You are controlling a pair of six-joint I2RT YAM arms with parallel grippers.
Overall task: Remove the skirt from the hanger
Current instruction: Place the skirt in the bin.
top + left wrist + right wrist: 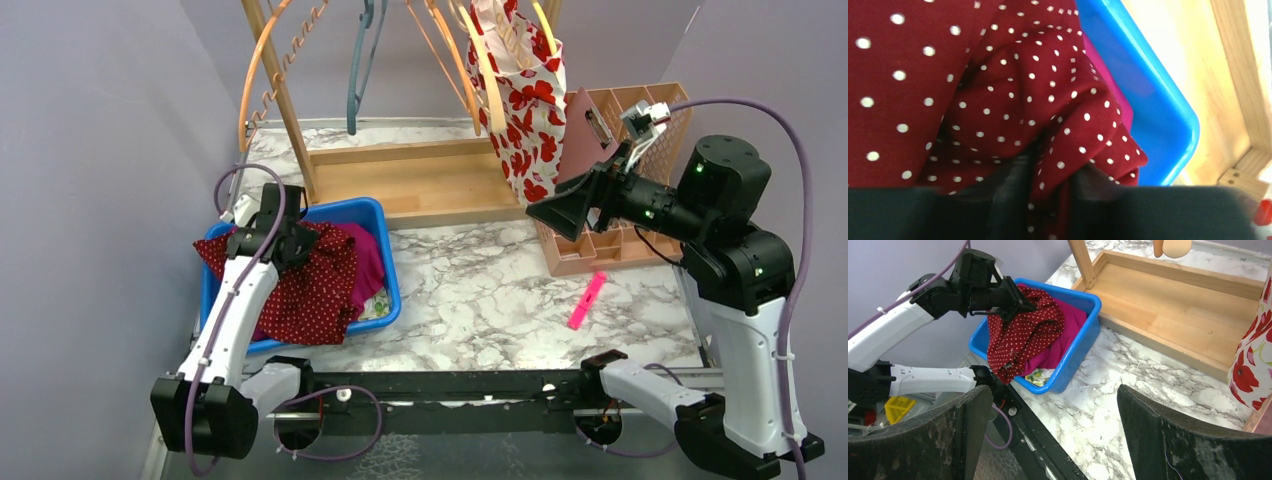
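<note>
The skirt (310, 285), dark red with white dots, lies bunched in a blue bin (385, 262) at the left and spills over its near rim. My left gripper (300, 240) sits at the skirt's top, and a fold of the skirt (1013, 100) runs between its two narrowly spaced fingers (1008, 195). In the right wrist view the left gripper (1020, 305) is letting go of the skirt (1023, 335) above the bin (1083, 340). Empty hangers, one orange (262, 70) and one blue (362, 60), hang on the wooden rack. My right gripper (560, 215) hovers open over the table, its own view (1053, 395) showing nothing between the fingers.
A magenta cloth (368, 262) lies under the skirt in the bin. A white garment with red flowers (525, 100) hangs on the rack above its wooden base (420, 180). A brown crate (620, 235) stands at the right, and a pink marker (587, 300) lies on the marble.
</note>
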